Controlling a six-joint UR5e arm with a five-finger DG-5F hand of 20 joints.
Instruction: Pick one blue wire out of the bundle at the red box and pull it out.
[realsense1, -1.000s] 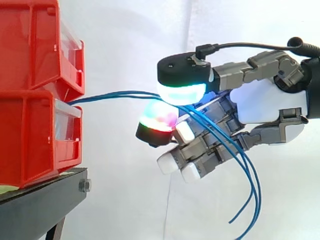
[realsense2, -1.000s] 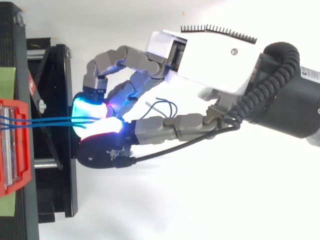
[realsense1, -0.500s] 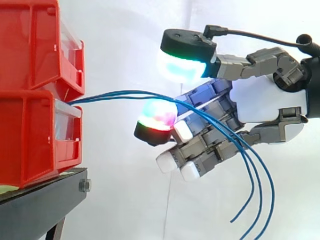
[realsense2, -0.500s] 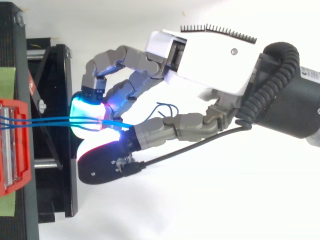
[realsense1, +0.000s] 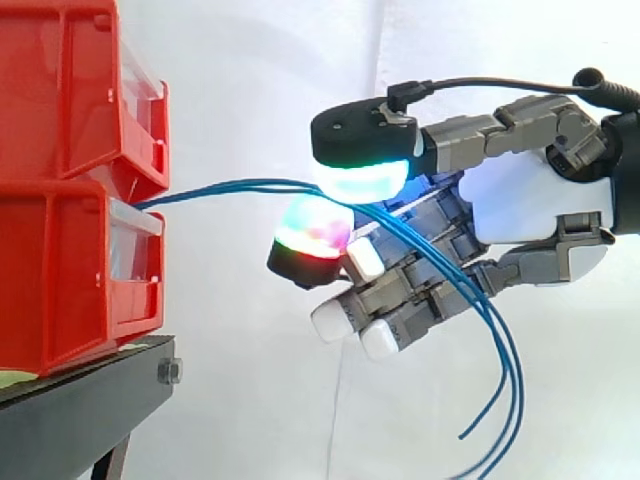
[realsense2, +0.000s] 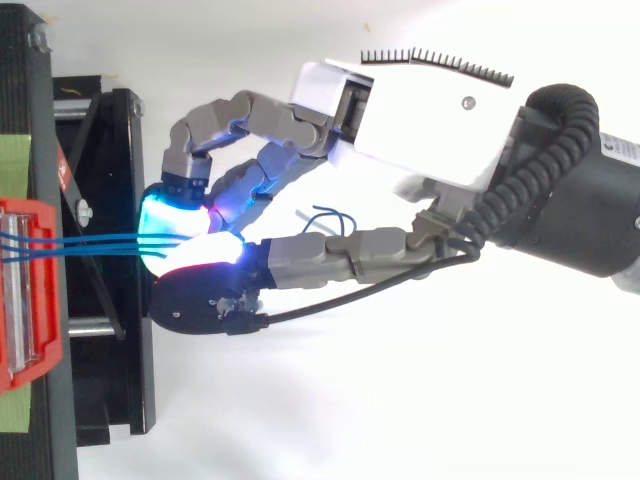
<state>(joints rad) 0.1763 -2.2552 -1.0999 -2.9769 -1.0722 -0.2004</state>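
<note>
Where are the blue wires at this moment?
In the side view the blue wires leave the gap between the stacked red bins on the left. They run right into the robot hand, which pinches them, then droop toward the lower right.

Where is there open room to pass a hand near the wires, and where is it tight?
Free: above the blue wires, between the red bins and the hand; also below them, right of the black stand. Crowded: at the pads pinching the wires, and below the palm where their ends hang.
</note>
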